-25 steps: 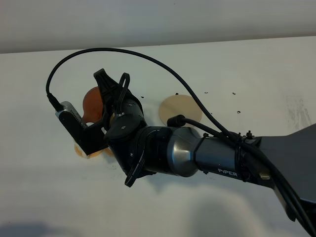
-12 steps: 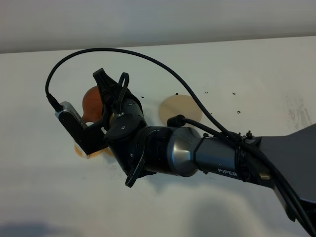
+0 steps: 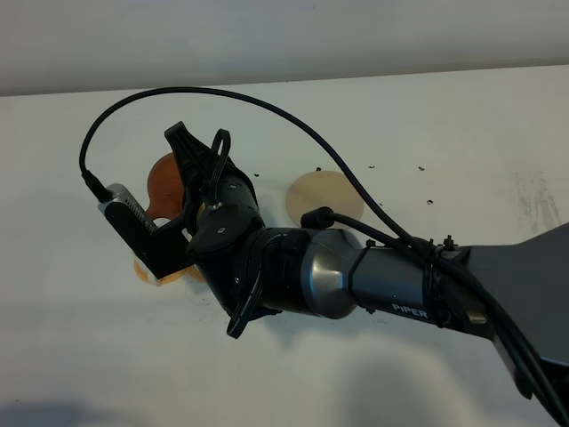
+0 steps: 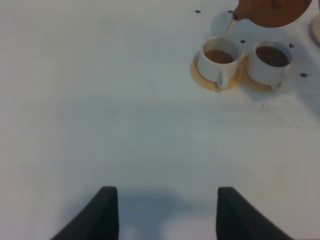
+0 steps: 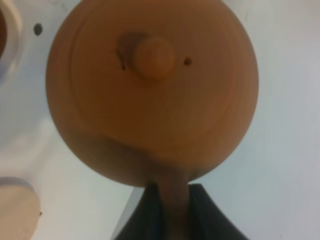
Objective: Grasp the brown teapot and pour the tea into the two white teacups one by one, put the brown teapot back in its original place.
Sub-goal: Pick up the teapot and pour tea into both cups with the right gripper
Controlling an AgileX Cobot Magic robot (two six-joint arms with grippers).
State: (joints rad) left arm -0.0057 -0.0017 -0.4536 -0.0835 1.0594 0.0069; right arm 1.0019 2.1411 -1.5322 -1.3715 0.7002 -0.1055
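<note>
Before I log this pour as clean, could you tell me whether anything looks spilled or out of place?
Only small dark specks dot the table around the cups and coaster; drips or stains, I cannot tell. The teapot's stream lands inside one cup, and both cups stand upright on their saucers.

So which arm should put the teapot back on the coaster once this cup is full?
Right. The right tool is shut on the teapot handle, and the coaster lies bare beside that arm. The left tool stands open and empty, apart from the cups.
</note>
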